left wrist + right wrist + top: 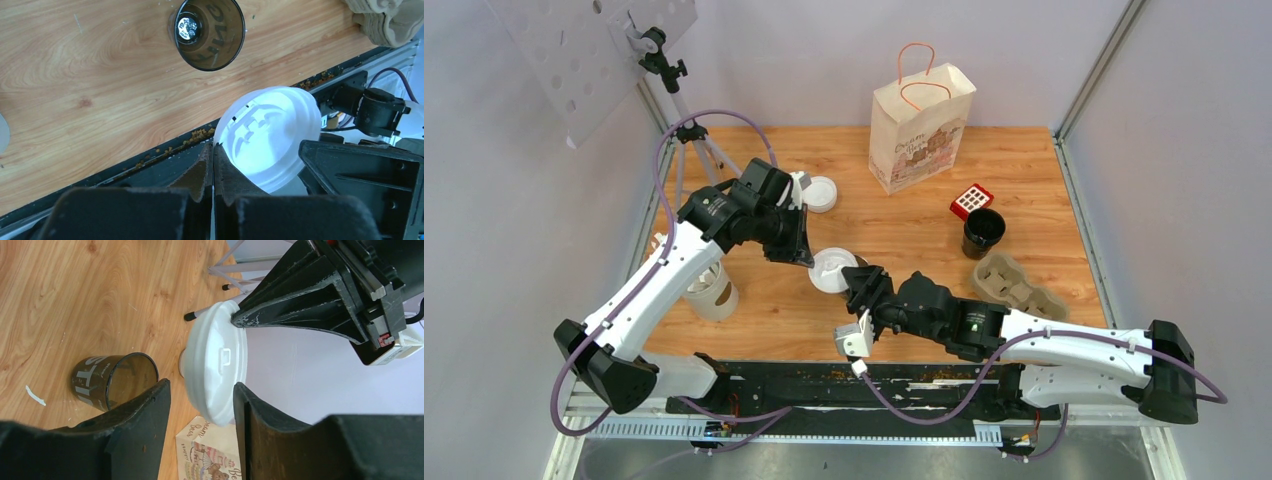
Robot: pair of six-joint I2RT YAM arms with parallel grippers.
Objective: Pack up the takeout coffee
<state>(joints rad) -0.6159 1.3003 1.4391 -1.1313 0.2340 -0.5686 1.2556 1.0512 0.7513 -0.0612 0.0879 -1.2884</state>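
Wooden desk (1044, 170), paper bag (921, 135) behind. My left jaws pinch the white sip lid (832, 270) by its rim; right jaws, half-spread, straddle it, likely to regrip. Dark coffee cup (982, 232) stands lidless, right.

cup (983, 232) front-right of bag (921, 128); carrier (1016, 285) before cup

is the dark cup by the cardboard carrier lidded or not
Not lidded. The dark cup stands upright with its mouth open; the left fingers pinch a white lid away from it.
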